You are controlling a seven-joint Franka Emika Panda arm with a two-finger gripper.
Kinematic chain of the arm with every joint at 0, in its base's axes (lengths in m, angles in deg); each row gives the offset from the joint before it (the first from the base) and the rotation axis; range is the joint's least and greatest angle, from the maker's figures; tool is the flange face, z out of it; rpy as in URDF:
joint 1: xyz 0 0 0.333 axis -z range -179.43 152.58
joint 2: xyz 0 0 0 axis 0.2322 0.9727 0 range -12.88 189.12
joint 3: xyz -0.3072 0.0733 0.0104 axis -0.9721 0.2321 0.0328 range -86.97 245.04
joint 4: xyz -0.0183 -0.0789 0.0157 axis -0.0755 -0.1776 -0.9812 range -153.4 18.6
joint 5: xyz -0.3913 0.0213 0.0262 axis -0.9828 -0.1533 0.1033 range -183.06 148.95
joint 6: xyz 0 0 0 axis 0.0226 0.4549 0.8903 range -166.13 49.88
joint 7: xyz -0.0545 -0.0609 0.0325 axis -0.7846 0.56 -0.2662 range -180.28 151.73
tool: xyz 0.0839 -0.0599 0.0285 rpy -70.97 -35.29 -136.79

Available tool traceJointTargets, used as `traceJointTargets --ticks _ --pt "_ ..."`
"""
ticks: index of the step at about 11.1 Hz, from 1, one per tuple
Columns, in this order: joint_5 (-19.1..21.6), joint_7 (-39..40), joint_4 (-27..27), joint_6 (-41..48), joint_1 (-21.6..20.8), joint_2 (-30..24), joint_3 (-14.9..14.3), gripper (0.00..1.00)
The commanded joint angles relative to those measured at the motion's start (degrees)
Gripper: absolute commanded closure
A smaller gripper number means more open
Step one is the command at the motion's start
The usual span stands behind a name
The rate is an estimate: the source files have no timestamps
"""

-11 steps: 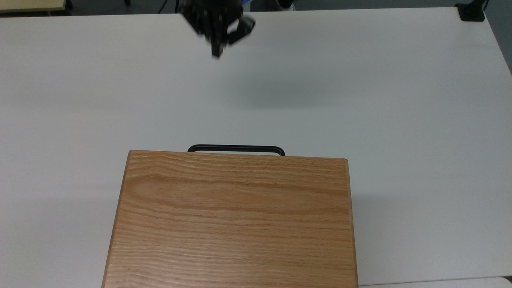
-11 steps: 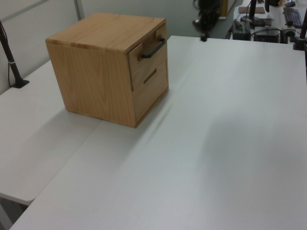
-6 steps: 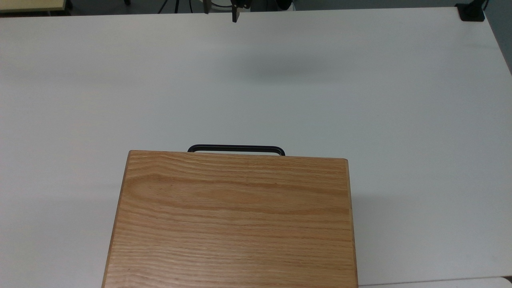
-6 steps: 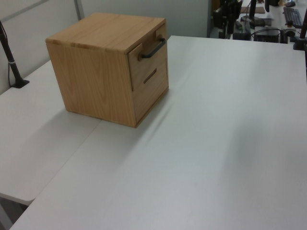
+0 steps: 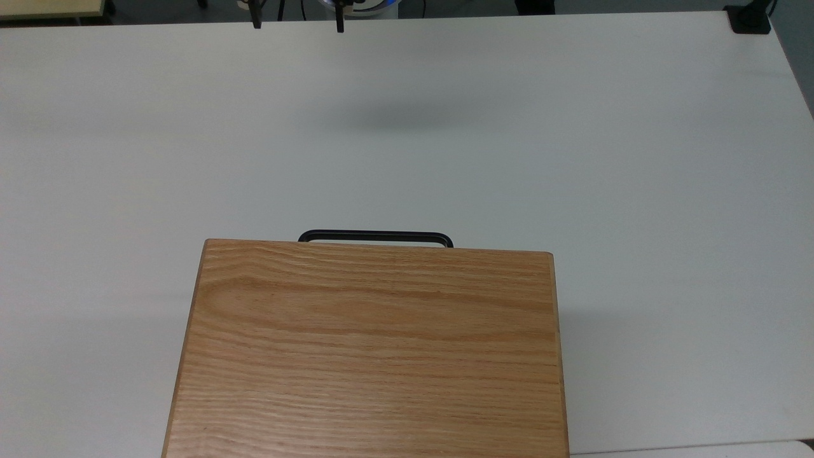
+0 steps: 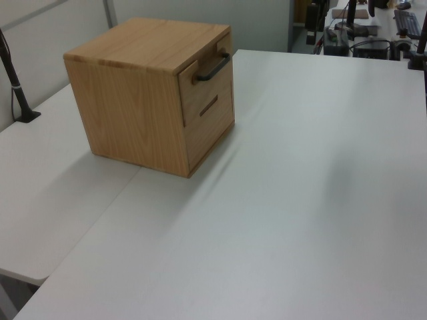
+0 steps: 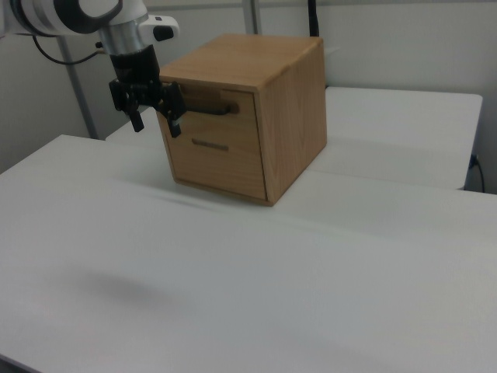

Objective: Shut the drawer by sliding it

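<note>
On white table point(image 6: 280, 200) — oak cabinet point(image 6: 133, 100)

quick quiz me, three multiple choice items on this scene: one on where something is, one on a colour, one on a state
1. In the right view, where is the tool relative to the cabinet?
A. resting on its top
B. in front of its drawer face, toward the right view's left
C. behind it

2. What colour is the bar handle on the top drawer?
A. black
B. silver
C. red

3. What state is the tool in?
A. shut on the handle
B. shut on nothing
C. open, holding nothing

Answers:
1. B: the tool hangs off the front of the cabinet, on the right view's left.
2. A: the bar handle is a thin black bar jutting past the cabinet top in the top view.
3. C: its two fingers stand well apart with nothing between them.
</note>
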Motion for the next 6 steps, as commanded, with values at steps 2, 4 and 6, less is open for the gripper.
traceJointTargets --ticks 2,4,6 --pt "1.3 1.6 -2.0 -1.7 -0.8 -1.6 -0.3 0.00" --pt "1.4 1.1 -2.0 -1.7 -0.9 -1.5 -0.3 0.00" --pt "1.4 0.9 -2.0 -1.7 -0.8 -1.5 -0.3 0.00"
